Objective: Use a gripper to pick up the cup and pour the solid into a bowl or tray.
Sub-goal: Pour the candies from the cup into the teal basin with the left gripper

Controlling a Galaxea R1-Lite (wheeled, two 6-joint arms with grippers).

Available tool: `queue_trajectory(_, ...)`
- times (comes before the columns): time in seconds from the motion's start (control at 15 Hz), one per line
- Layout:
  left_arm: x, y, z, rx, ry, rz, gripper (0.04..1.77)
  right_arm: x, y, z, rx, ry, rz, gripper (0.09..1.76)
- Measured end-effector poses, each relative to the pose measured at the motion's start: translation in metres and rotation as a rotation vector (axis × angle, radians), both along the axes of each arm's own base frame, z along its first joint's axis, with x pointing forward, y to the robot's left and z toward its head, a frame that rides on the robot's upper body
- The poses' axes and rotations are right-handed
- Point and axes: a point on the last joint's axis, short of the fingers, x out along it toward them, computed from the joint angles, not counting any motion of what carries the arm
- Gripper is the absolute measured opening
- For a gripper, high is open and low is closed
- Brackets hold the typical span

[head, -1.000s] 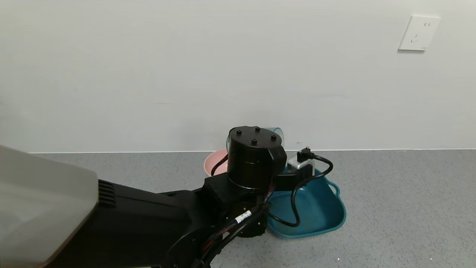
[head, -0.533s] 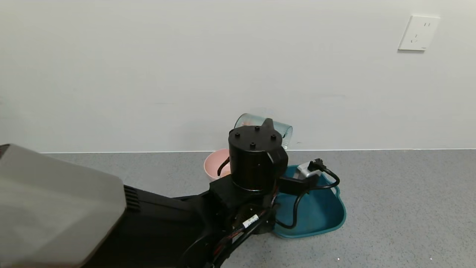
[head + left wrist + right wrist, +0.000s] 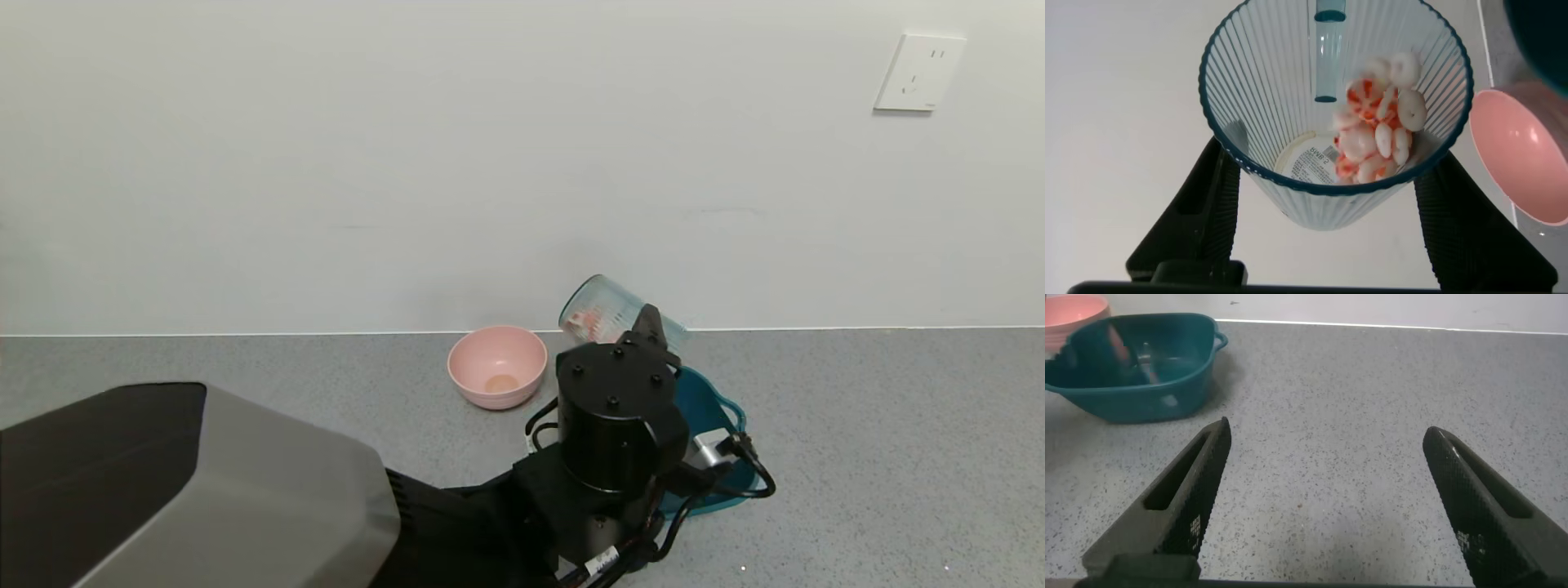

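My left gripper (image 3: 647,328) is shut on the translucent blue-green ribbed cup (image 3: 608,314) and holds it tilted on its side above the far edge of the dark teal tray (image 3: 718,412). In the left wrist view the black fingers (image 3: 1204,208) press both sides of the cup (image 3: 1290,90). The orange-red and white disc pieces (image 3: 1380,122) lie heaped against the cup's lower inner wall, inside it. The tray's inside is mostly hidden by my arm in the head view. My right gripper (image 3: 1327,498) is open and empty over bare counter, apart from the tray (image 3: 1167,396).
An empty round pink bowl (image 3: 498,376) stands on the grey speckled counter just left of the tray, near the white wall; it also shows in the left wrist view (image 3: 1527,155). A wall socket (image 3: 918,72) is at the upper right.
My left arm has swung to the right with the cup, uncovering the pink bowl. The cup has tipped further onto its side and now hangs over the teal tray.
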Motion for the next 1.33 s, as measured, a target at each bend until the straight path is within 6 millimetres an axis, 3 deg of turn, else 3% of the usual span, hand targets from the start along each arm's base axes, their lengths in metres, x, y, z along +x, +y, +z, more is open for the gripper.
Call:
queue_trajectory(0.6, -0.011, -0.008, -0.024, 0.236, -0.016, -0.085, 1.28, 0.000, 0.000, 0.000, 0.000, 0.000, 0.000, 1.71)
queue_trajectory(1.33, -0.007, -0.007, -0.029, 0.430, -0.064, -0.081, 1.27, 0.000, 0.000, 0.000, 0.000, 0.000, 0.000, 1.71)
